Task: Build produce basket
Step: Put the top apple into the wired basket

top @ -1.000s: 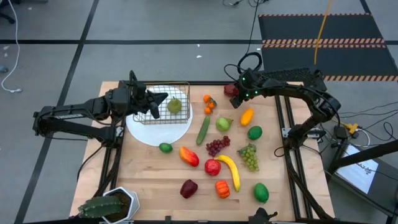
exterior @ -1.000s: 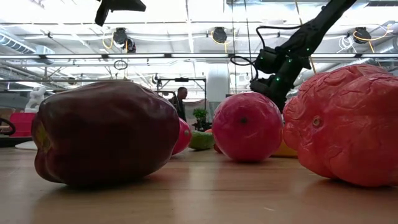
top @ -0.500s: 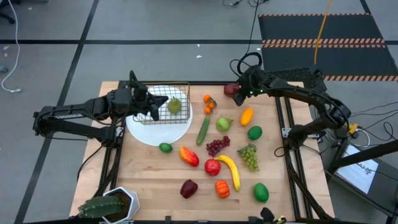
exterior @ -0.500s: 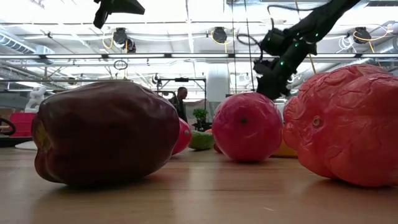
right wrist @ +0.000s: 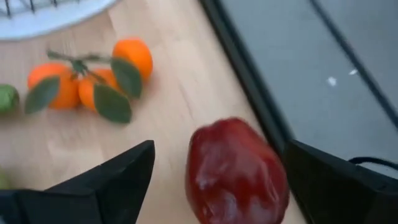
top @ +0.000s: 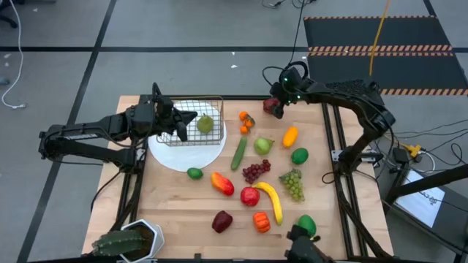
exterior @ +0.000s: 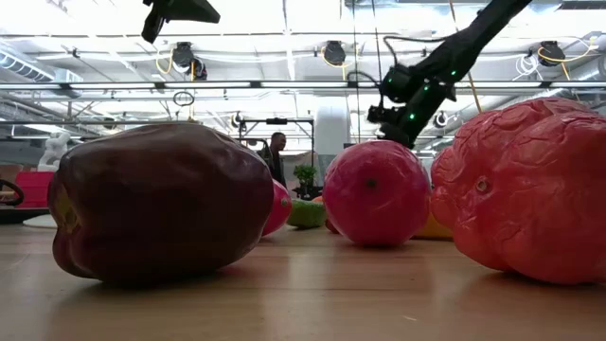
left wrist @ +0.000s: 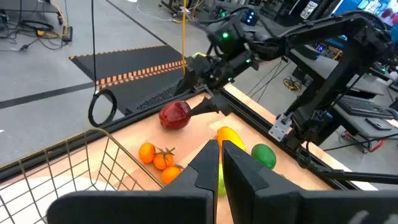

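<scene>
The right gripper [top: 276, 104] hangs over the far right corner of the wooden table [top: 175, 212], its 2 dark fingers [right wrist: 112, 180] spread wide on either side of a dark red apple [right wrist: 236, 171] without gripping it; the apple sits on the boards just beside the table's black edge rail. Close by lies a cluster of 3 small oranges with green leaves [right wrist: 87, 78].

Across the table, the left gripper [top: 178, 120] is held high above the left side of the wire basket [top: 191, 123], fingers pressed together with nothing between them. The basket stands on a round white plate [top: 183, 155] in the far left part of the table and holds 1 green pear [top: 205, 123].

The rest of the produce is spread over the middle and right of the table: a cucumber [top: 238, 152], a green apple [top: 262, 145], an orange pepper [top: 290, 136], 3 limes [top: 300, 155], purple grapes [top: 255, 171], green grapes [top: 293, 183], a mango [top: 222, 183], a red apple [top: 249, 196], a banana [top: 271, 200], a dark red pepper [top: 221, 220] and a small orange pumpkin [top: 261, 221].

A spiky potted plant [top: 128, 241] stands at the near left corner.
</scene>
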Controlling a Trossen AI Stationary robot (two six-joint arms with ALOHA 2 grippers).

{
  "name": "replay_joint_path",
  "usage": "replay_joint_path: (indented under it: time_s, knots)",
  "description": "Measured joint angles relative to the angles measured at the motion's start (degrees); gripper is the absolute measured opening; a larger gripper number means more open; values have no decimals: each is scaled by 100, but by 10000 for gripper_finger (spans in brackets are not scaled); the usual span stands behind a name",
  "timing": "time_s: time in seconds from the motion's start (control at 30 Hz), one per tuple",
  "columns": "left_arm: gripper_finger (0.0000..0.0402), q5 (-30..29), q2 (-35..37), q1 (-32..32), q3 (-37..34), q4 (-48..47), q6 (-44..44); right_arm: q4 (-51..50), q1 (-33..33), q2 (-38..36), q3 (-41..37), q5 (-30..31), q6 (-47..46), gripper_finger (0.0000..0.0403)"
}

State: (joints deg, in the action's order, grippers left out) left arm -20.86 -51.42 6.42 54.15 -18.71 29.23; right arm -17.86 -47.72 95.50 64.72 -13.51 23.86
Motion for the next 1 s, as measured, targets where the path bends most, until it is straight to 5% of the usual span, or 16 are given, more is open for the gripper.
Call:
replay_joint_path:
  time_s: [0.6, 1.0]
  knots:
    - [22, -13, 0, 0, 2, 6, -70, -560, 24, 930, 328, 791, 1014, 352]
    - [22, -15, 0, 0, 2, -6, -68, -616, 9, 907, 312, 1203, 952, 275]
